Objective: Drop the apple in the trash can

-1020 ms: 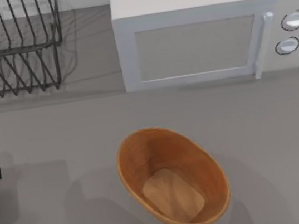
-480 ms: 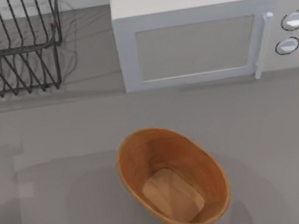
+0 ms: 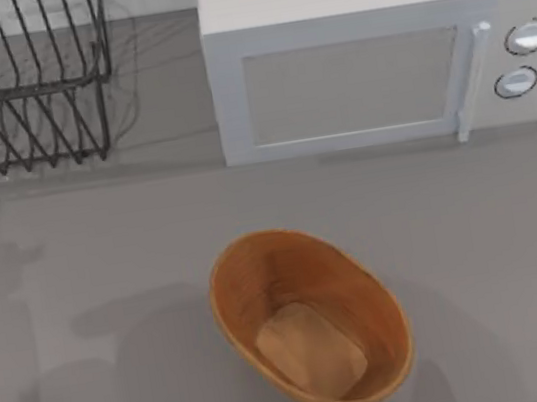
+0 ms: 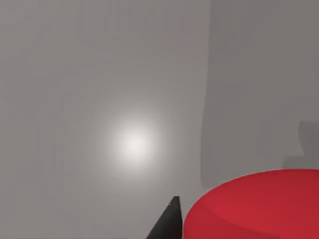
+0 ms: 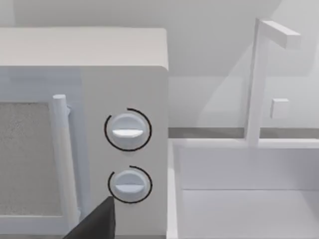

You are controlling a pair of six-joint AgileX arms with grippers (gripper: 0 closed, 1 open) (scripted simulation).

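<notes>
Trash can [image 3: 312, 321] sits on the grey surface [image 3: 475, 231], low and centre in the top view, in front of the microwave [image 3: 367, 45] and well apart from it. It's an oval orange-brown basket shape, long axis running diagonally, finely ribbed inner walls, paler flat rectangular bottom — nothing inside it. Apple [image 4: 259, 206]: in the left wrist view, a smooth red rounded mass right up against the camera, over plain grey surface with a bright highlight spot on it. One dark finger tip of the left tool [image 4: 167, 224] shows just beside the apple; second finger isn't visible, so I cannot tell whether the left tool is clamped on the fruit or apart. Right wrist view faces the microwave's two round knobs [image 5: 128, 130] and door handle, with a white sink and its faucet [image 5: 259, 79] beside it; a single dark finger tip of the right tool [image 5: 97, 224] pokes into view — cannot tell its state either. Black wire rack [image 3: 18, 82] stands at the far left of the top view.
</notes>
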